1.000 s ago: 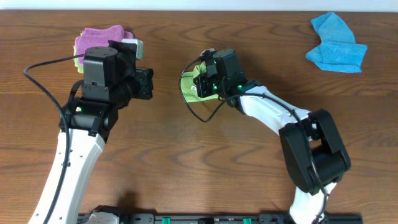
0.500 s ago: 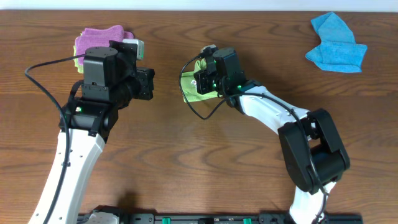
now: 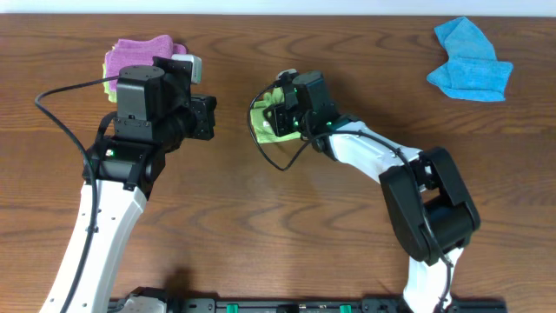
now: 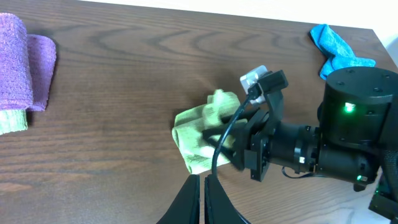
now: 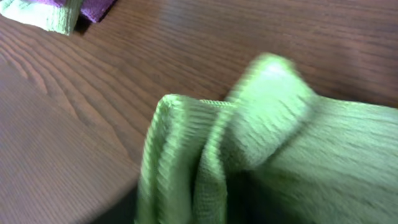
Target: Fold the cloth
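Observation:
The cloth (image 3: 263,123) is a green towel, bunched up on the wooden table just left of centre. It also shows in the left wrist view (image 4: 202,127), and it fills the right wrist view (image 5: 249,143) as blurred folds. My right gripper (image 3: 278,117) is low at the cloth's right side, pressed into the fabric (image 4: 239,140). Its fingers are hidden by the cloth, but they are partly open and opening. My left gripper (image 4: 203,183) is shut and empty, hovering left of the cloth and pointing toward it (image 3: 207,117).
A stack of folded cloths (image 3: 139,54), purple over pale green and white, lies at the back left (image 4: 22,62); its corner shows in the right wrist view (image 5: 56,12). A crumpled blue cloth (image 3: 469,61) lies at the back right (image 4: 339,46). A black cable loops beside the green cloth.
The right gripper has shifted a little to the left, pushing the green cloth with it, and the cloth now sits slightly further left. The left arm has not moved.

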Tool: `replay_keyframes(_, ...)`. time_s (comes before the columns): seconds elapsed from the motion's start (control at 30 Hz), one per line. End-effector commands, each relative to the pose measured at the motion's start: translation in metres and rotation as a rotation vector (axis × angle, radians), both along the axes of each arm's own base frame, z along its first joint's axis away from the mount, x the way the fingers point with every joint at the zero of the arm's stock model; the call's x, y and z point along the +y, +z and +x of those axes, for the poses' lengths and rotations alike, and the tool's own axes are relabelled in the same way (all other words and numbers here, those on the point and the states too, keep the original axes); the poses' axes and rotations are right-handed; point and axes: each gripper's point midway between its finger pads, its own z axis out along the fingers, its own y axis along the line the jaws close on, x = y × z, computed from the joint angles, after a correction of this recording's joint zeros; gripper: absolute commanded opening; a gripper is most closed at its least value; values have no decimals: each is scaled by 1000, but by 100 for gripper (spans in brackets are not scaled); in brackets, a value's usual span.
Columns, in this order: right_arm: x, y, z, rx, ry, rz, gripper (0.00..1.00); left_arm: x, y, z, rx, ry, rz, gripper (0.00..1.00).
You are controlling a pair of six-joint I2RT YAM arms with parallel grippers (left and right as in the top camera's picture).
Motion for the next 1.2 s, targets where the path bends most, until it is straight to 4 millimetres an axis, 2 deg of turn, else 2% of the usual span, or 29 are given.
replay_keyframes(0.0,8,2,2,-16,19,6,76,-1,3,-3,-12,-15,3,6)
replay_keyframes(0.07,8,1,1,-12,19,4,99,-1,3,-3,-12,-15,3,6)
replay_keyframes(0.43,-8,3,10,11,-3,28,99,-1,3,-3,-12,-15,3,6)
replay_keyframes(0.6,-16,24,30,-8,-29,41,99,-1,3,-3,-13,-15,3,6)
replay_keyframes(0.73,-13,47,38,10,-20,49,99,-1,4,-2,-18,-14,3,6)
replay_keyframes(0.93,-15,63,29,83,-11,-1,99,-1,-9,-1,3,-29,23,6)
replay_keyframes(1.0,-26,64,23,101,-34,-57,99,-1,-17,0,16,-29,25,6)
replay_keyframes(1.07,-49,60,16,127,-101,-159,99,-2,-26,1,27,-32,23,6)
replay_keyframes(1.17,-61,62,-1,158,-76,-230,99,-6,-39,0,44,-50,10,6)
